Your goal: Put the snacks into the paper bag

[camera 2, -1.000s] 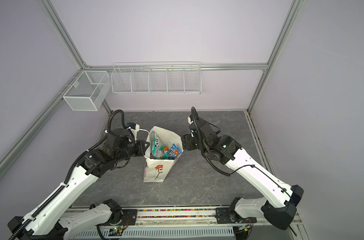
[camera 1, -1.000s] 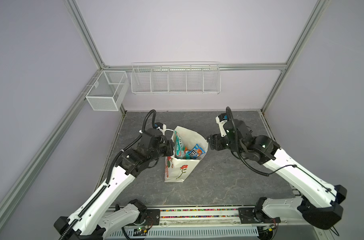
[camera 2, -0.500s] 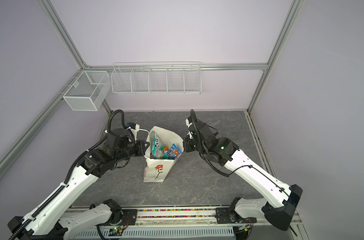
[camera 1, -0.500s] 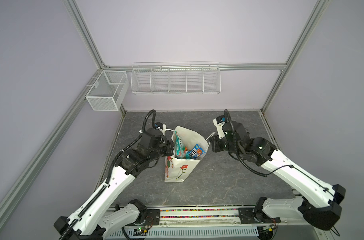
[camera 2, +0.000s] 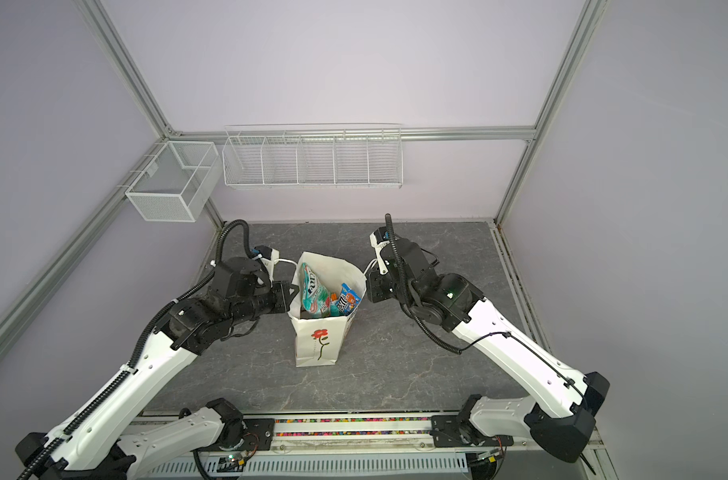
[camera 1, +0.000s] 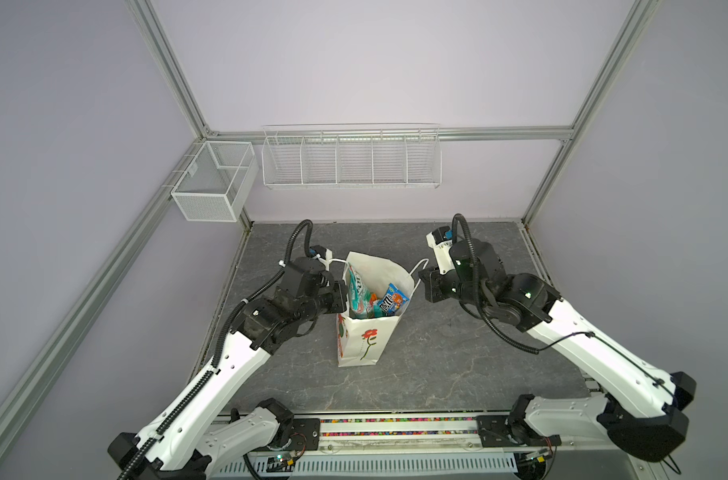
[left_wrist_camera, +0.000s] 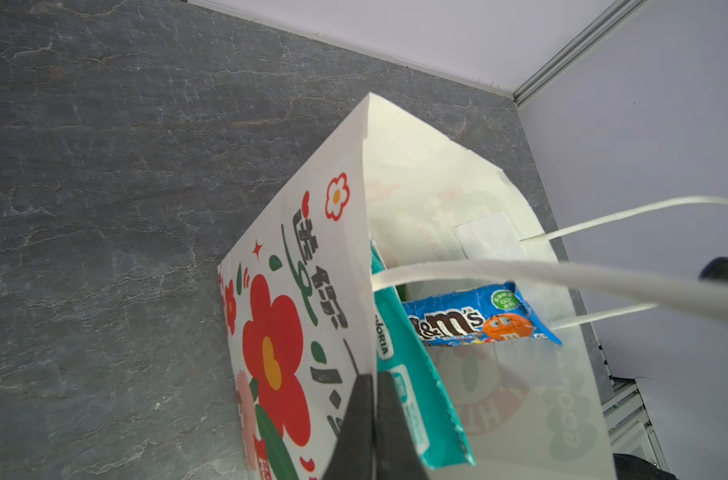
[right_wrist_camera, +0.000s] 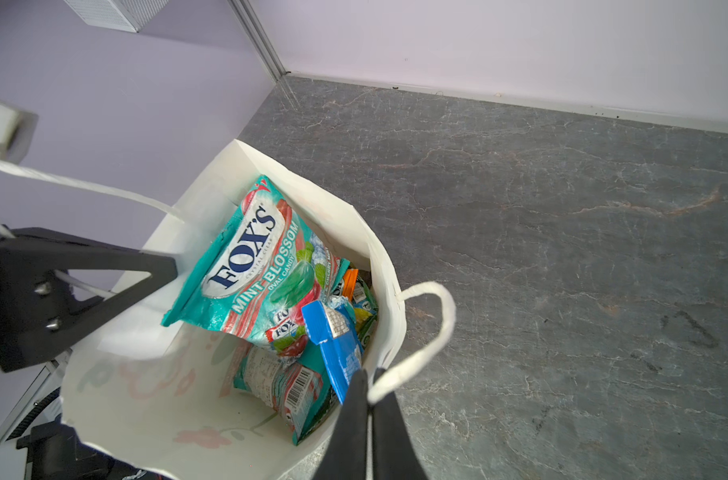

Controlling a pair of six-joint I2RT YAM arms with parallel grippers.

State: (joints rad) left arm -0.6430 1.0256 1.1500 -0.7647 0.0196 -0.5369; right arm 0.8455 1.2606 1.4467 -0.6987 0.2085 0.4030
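Observation:
The white paper bag [camera 1: 364, 345] [camera 2: 318, 340] with a red flower on its front stands upright mid-table, mouth held wide. My left gripper [camera 1: 344, 300] [left_wrist_camera: 373, 384] is shut on its left wall near the rim. My right gripper [camera 1: 419, 283] [right_wrist_camera: 369, 381] is shut on the white cord handle [right_wrist_camera: 432, 332], which loops out from the right rim. Snacks lie inside: a teal FOX'S bag [right_wrist_camera: 254, 257] [camera 2: 312, 291], a blue M&M's pack [left_wrist_camera: 470, 322] [camera 1: 391, 305] and an orange packet [right_wrist_camera: 349, 280]. More snacks lie below them, partly hidden.
A white mesh basket [camera 1: 212, 187] hangs at the back left corner. A long wire rack [camera 1: 349, 162] is fixed to the back wall. The dark stone tabletop [camera 1: 457, 353] surrounds the bag, with the arm bases on a rail [camera 1: 395, 428] at the front.
My right gripper has stayed close to the bag's right rim. The left gripper has stayed put, and the bag's base has shifted a little to the right.

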